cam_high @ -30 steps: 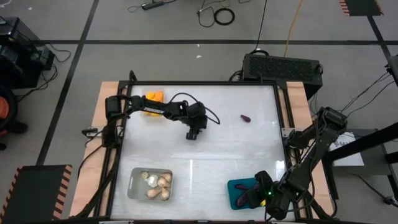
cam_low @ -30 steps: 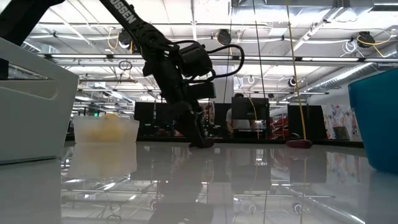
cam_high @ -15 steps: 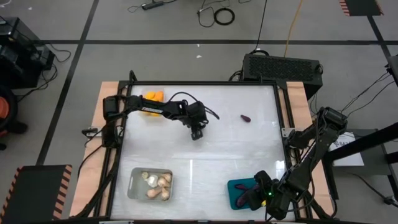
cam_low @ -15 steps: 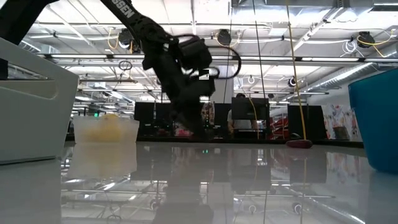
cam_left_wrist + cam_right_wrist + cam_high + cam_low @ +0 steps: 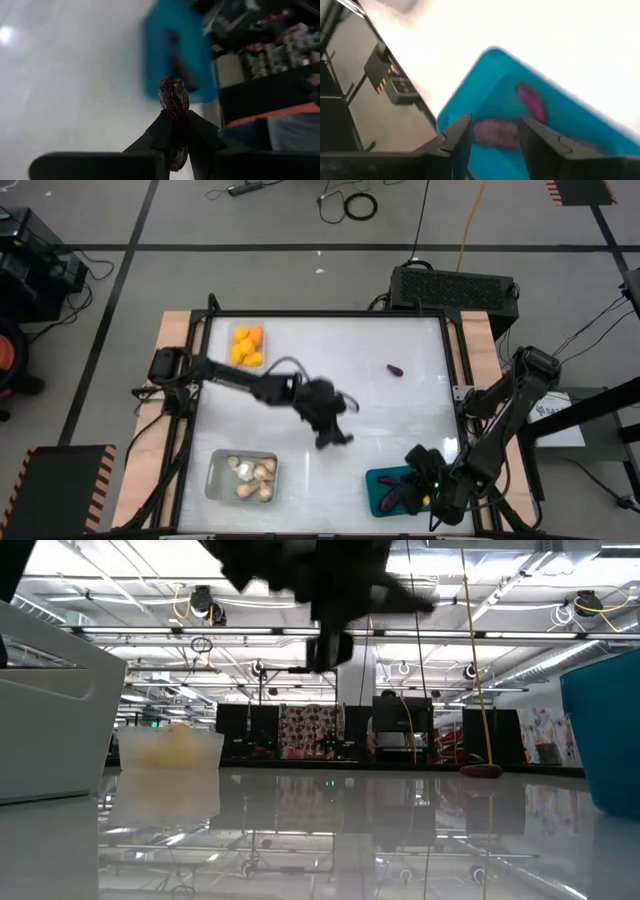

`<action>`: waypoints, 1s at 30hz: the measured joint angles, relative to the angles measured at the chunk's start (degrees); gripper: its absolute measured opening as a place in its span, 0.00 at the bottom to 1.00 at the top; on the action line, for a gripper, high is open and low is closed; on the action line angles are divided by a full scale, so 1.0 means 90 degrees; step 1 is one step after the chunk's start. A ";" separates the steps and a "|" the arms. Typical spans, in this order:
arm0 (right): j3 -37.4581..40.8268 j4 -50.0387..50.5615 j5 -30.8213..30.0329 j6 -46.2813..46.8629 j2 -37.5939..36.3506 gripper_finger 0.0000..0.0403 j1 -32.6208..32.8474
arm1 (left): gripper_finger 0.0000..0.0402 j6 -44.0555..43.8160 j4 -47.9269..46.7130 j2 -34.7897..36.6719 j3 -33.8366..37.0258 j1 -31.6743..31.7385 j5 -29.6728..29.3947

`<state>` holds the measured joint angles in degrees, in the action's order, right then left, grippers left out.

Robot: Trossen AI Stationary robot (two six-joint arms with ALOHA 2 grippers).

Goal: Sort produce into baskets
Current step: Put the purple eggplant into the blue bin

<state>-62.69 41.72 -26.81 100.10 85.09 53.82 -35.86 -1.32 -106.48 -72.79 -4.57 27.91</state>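
My left gripper (image 5: 331, 438) hangs over the middle of the table, shut on a tiny dark purple eggplant (image 5: 173, 97); in the low view the left gripper (image 5: 329, 652) is well above the tabletop. The teal basket (image 5: 383, 480) stands at the near right with purple eggplants (image 5: 531, 106) lying in it. My right gripper (image 5: 492, 136) hovers open over that basket. Another tiny eggplant (image 5: 395, 368) lies on the table at the far right. Orange-yellow fruits fill the small clear basket (image 5: 246, 346). Beige bulbs lie in the greyish basket (image 5: 243, 476). My left gripper pinches the tiny eggplant between its two fingers around its lower half (image 5: 176, 127). The rounded free end (image 5: 172, 90) sticks out beyond the fingertips. The eggplant is lifted clear of the table.
Bare white tabletop lies between the left gripper and the teal basket (image 5: 175, 55). The greyish basket wall (image 5: 50, 720) stands close at the near left. A raised frame (image 5: 455, 370) edges the table.
My left gripper has shut on the tiny eggplant at the table's middle, lifted it clear and carried it toward the near right, toward the teal basket. The right gripper has risen slightly and turned.
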 joint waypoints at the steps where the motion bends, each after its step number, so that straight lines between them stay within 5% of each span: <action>1: 0.0001 0.0064 -0.0113 -0.0183 -0.0115 0.37 -0.0044 | 0.12 -0.0119 0.0285 0.0000 0.0000 -0.0259 -0.0282; 8: 0.0001 0.0234 -0.1062 -0.1831 -0.0967 0.37 -0.0230 | 0.12 -0.0153 0.1378 -0.0115 0.0002 -0.1681 -0.3809; 13: 0.0001 0.0264 -0.1366 -0.2908 -0.1430 0.37 -0.0386 | 0.12 -0.0574 0.2299 -0.0329 -0.0007 -0.2222 -0.5338; 19: 0.0001 0.0328 -0.1362 -0.3734 -0.1808 0.37 -0.0619 | 0.12 -0.0973 0.3271 -0.0957 -0.0176 -0.2518 -0.5546; 30: -0.0001 0.0693 -0.1318 -0.4102 -0.1980 0.37 -0.0709 | 0.12 -0.0648 0.2553 -0.2718 -0.2560 -0.2359 -0.4875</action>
<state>-62.70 47.96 -38.68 63.18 67.26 47.44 -41.69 21.65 -130.93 -95.83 -25.80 -15.97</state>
